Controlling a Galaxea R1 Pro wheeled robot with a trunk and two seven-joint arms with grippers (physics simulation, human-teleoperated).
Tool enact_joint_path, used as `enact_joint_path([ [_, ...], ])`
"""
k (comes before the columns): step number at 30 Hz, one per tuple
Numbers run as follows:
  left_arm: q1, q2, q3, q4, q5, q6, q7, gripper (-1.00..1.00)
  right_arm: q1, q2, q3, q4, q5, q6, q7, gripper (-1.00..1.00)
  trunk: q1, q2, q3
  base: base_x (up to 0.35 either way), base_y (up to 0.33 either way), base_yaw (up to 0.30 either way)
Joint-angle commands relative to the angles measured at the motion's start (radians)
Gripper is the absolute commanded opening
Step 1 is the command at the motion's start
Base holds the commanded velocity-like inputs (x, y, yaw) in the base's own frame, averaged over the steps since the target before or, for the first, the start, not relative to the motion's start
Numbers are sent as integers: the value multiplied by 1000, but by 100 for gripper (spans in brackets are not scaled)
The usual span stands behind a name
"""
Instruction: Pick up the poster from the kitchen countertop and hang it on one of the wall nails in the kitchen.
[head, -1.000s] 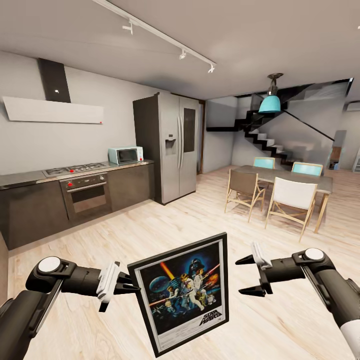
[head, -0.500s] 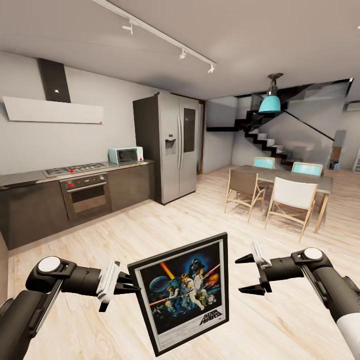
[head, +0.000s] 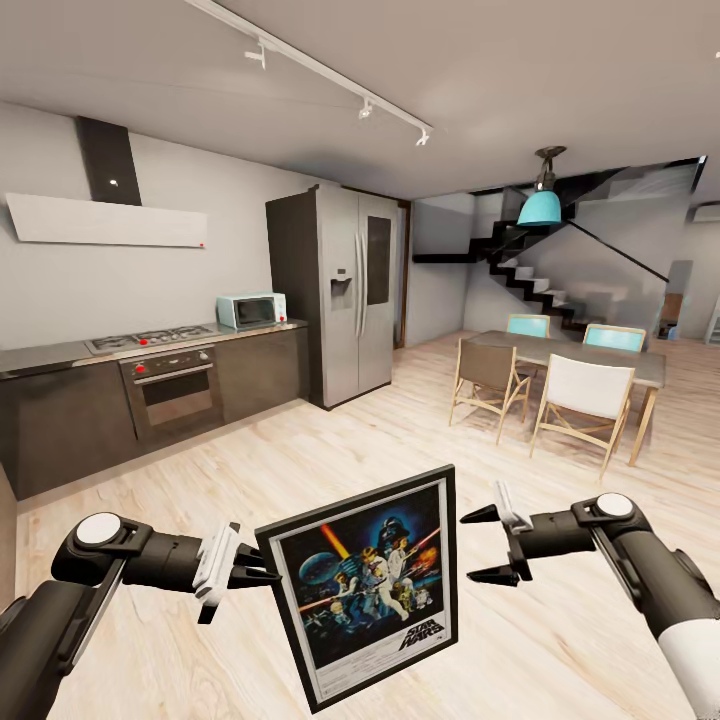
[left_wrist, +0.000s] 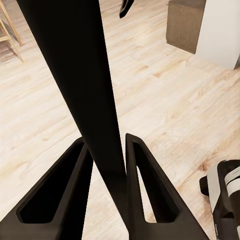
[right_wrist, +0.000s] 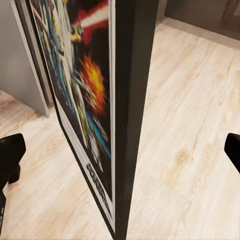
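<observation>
So the black-framed Star Wars poster (head: 365, 585) with the white inner border is off the counter and up in the air in front of the robot, standing roughly upright and tilted a bit, over the pale wood floor (head: 330, 440). The left gripper (head: 262, 570) has its two dark fingers pinched on the frame's left edge; in the left wrist view you can see the frame edge (left_wrist: 80, 85) squeezed right between the fingers (left_wrist: 145, 195). The right gripper (head: 478, 545) is spread wide, just beside the poster's right edge, not touching it as far as I can tell. From the right wrist view the frame's edge (right_wrist: 132, 110) runs right down the middle between the finger tips.

My read: pick-up is done, we're in the carry/re-grip stage. The right hand looks lined up to close on the right edge for a two-handed hold. After that the thing needs to get to a wall nail, and honestly I can't spot any nail on the light grey wall (head: 120, 280) from here, too small or just not in shot. So next move calls for steadying the frame and then finding the nail.

Quick count of what's around:
- one poster
- two grippers
- one tall grey fridge (head: 340, 295)
- one teal microwave (head: 250, 310) on the grey kitchen countertop (head: 40, 357)
- one built-in oven (head: 172, 388)
- one grey-topped dining table (head: 640, 362) with four chairs I can make out
- one teal pendant lamp (head: 540, 205)
</observation>
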Motion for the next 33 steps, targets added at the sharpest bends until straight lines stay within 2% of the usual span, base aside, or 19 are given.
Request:
enact_joint_path([
  [1, -1, 0, -1, -1, -5, 10, -5, -100, -3, 3, 1, 5, 2, 5, 2, 100, 0, -1, -1, 0, 0, 0],
  [18, -1, 0, -1, -2, -5, 10, -5, -100, -7, 9, 3, 17, 2, 3, 2, 100, 0, -1, -1, 0, 0, 0],
  [33, -1, 0, 0, -2, -5, 10, -5, -100, -7, 42, 3, 44, 4, -1, -1, 100, 0, -1, -1, 0, 0, 0],
])
